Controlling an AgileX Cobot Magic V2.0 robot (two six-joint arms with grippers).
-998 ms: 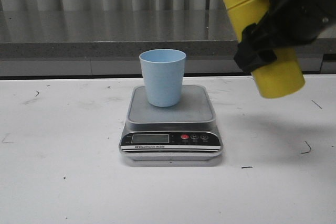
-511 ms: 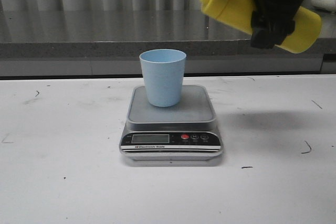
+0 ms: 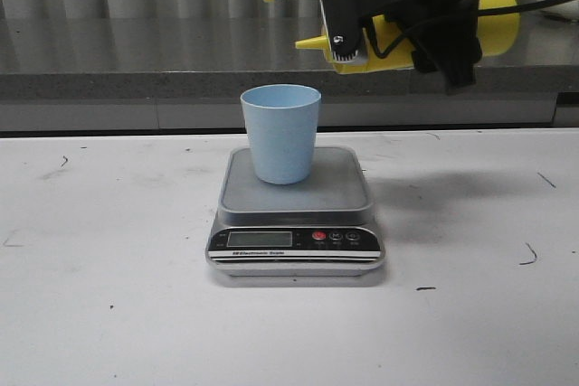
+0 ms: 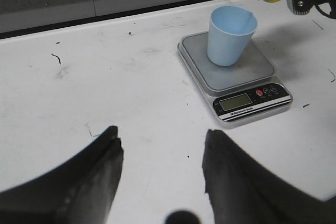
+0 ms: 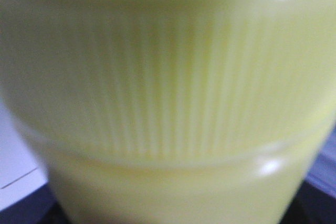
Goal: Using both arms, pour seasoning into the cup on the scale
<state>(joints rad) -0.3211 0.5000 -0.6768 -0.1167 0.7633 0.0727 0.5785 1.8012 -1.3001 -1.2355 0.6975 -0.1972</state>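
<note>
The light blue cup stands upright on the grey platform of the silver scale at table centre. Both also show in the left wrist view, the cup on the scale. My right gripper is shut on the yellow seasoning bottle, held almost level above and right of the cup. Its nozzle points left, just over the cup's right rim, with the cap tether trailing above. The bottle fills the right wrist view. My left gripper is open and empty over the near left table.
A grey counter ledge runs behind the white table. The table carries small dark scuff marks.
My right gripper has tipped the bottle from tilted upright to near level and moved it left, bringing the nozzle over the cup's right rim. The cup and scale have not moved.
</note>
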